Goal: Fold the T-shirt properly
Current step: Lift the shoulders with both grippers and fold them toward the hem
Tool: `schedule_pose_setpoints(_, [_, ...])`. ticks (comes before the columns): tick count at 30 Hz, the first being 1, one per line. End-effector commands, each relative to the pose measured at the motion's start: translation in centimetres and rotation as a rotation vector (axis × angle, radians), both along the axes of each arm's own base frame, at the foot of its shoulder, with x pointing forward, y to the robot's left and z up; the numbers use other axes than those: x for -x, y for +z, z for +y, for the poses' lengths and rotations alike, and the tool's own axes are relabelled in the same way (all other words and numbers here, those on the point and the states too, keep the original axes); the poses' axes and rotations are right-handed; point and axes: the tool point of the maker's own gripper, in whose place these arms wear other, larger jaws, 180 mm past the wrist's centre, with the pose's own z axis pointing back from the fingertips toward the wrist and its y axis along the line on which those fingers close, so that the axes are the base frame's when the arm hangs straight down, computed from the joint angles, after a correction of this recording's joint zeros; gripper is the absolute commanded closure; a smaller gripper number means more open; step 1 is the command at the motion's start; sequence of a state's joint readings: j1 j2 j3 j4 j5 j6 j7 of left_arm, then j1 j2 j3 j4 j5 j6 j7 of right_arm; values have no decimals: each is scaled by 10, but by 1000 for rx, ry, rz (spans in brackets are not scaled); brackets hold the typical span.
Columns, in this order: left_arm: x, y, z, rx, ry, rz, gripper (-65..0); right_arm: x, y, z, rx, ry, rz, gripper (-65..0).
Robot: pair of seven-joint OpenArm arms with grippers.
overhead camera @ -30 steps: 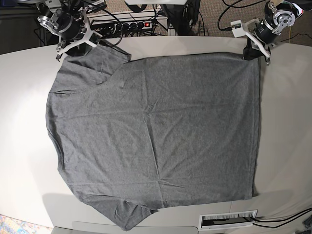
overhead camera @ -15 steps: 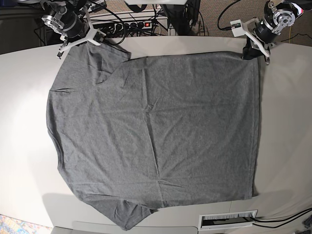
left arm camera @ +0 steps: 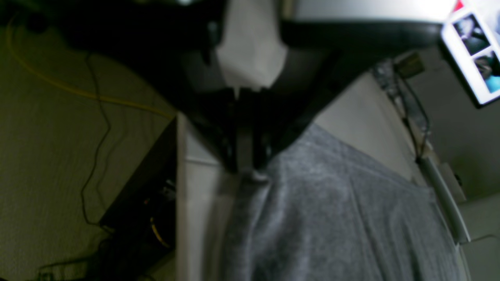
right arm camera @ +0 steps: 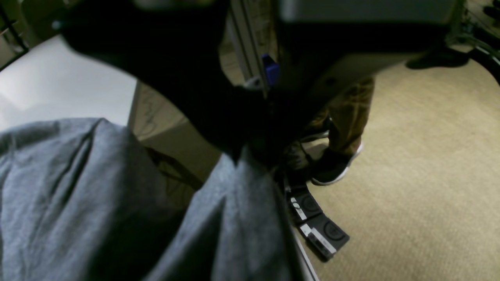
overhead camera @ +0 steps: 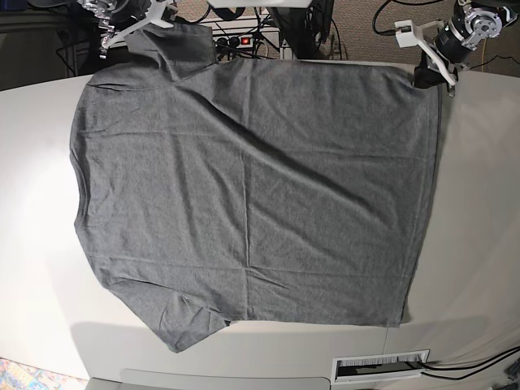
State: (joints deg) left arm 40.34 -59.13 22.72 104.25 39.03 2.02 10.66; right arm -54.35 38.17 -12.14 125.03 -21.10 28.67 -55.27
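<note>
The T-shirt (overhead camera: 252, 195) lies spread on the white bench (overhead camera: 479, 211), its far edge lifted at both corners. Left fingers (overhead camera: 428, 75) grip the hem corner; right fingers (overhead camera: 134, 31) grip the sleeve. Bare bench lies along the hem side and the near edge, beyond the near sleeve (overhead camera: 191, 325).
</note>
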Motion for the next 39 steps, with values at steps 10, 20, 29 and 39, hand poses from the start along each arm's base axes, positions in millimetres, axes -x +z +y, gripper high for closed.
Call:
schedule_pose_setpoints(10, [27, -8, 7, -36, 15, 104, 0, -28, 24, -4, -6, -21, -123, 0])
schedule_pose_setpoints(20, [2, 9, 14, -106, 26, -69, 0, -58, 52, 12, -79, -5, -258, 0])
schedule_pose_setpoints(29, [-33, 43, 17, -171, -8, -349, 0, -95, 81, -21, -60, -102, -419, 0])
schedule_pose_setpoints(39, [-53, 75, -2, -125, 4, -480, 0, -142, 105, -12, -188, -140, -565, 0])
